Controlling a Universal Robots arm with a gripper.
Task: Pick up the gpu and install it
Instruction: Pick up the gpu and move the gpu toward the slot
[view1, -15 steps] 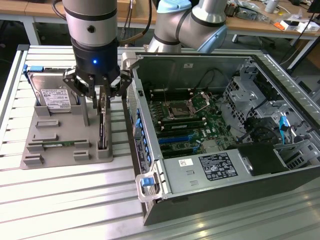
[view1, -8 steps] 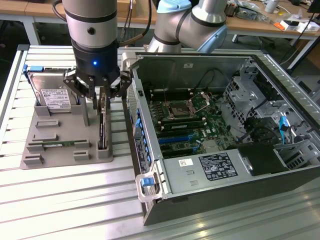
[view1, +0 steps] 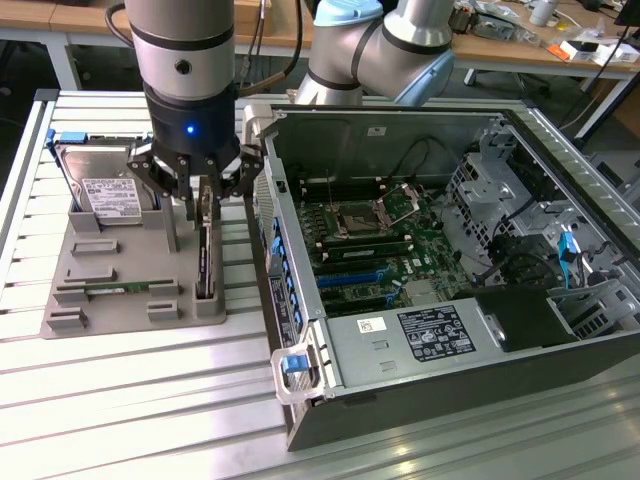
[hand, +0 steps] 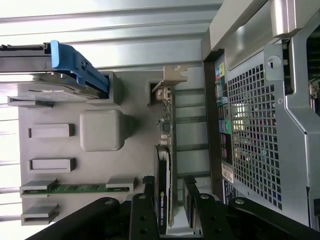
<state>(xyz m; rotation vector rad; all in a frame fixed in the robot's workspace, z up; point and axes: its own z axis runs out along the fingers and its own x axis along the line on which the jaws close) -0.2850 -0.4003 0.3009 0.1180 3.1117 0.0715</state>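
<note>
- The arm (view1: 185, 50) is cut off by the exterior view's top edge, so its upper links lie outside the picture.
- The gripper (view1: 205, 210) hides the upper end of the gpu (view1: 204, 262), which stands on edge in the gray holder (view1: 120, 312).
- In the wrist view, the fingers (hand: 142, 212) cover one end of the gpu (hand: 167, 145), and the print on its label cannot be read whole.
- The hard drive (view1: 105, 190) is partly hidden behind the gripper; its label text is too small to read.
- The computer case (view1: 330, 170) runs past the exterior view's right edge, and its sticker (view1: 435, 335) is illegible.
- The memory stick (view1: 115, 290) is too small to read any print on it.
</note>
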